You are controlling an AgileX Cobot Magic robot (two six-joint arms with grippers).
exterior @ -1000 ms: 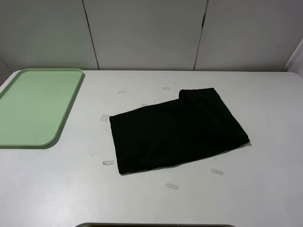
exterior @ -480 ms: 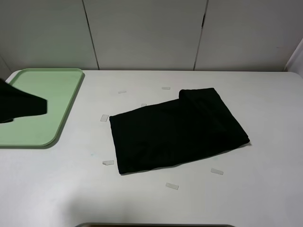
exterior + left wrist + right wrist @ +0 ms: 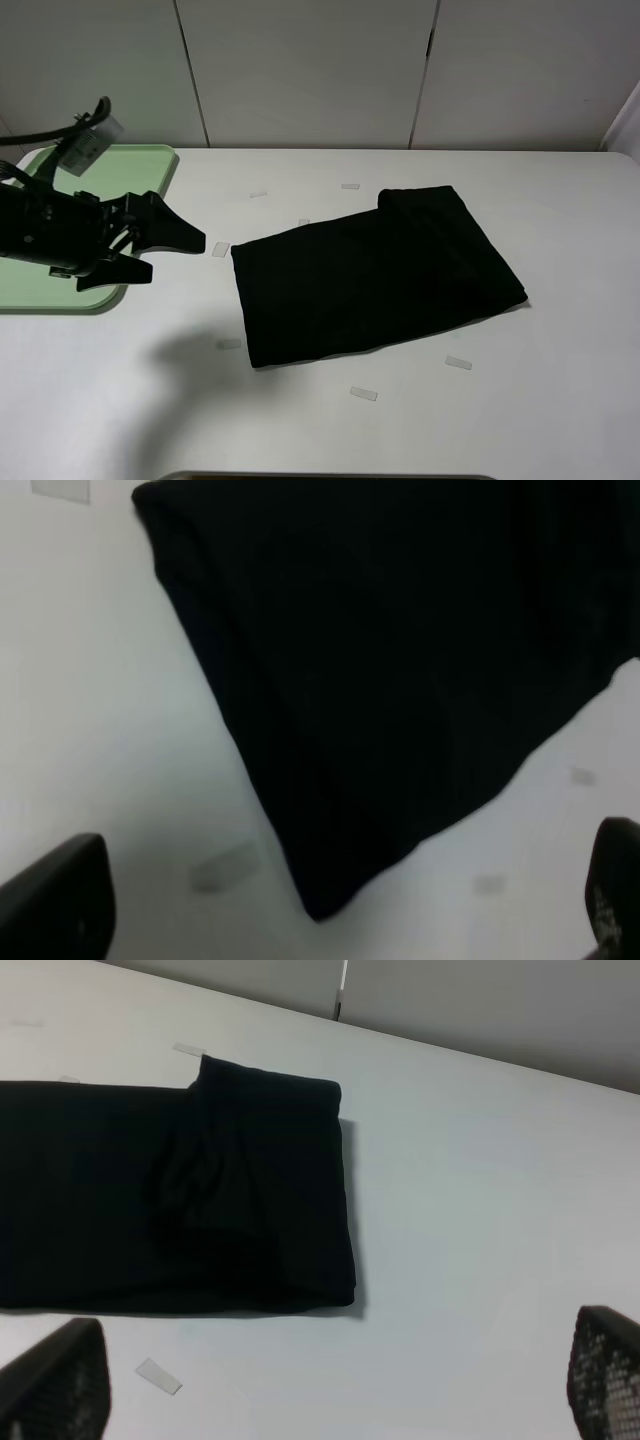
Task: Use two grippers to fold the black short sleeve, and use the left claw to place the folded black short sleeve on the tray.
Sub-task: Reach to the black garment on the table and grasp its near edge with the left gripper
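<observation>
Your left claw (image 3: 178, 257) hangs over the table (image 3: 560, 400) between the tray (image 3: 40, 295) and the black short sleeve (image 3: 375, 280), jaws spread wide and empty (the shirt lies folded, untouched). Your right gripper (image 3: 325, 1385) is spread and empty too.

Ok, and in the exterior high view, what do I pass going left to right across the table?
tray → left gripper, jaws open, just past the tray's right edge → black short sleeve, lying folded on the table.
</observation>
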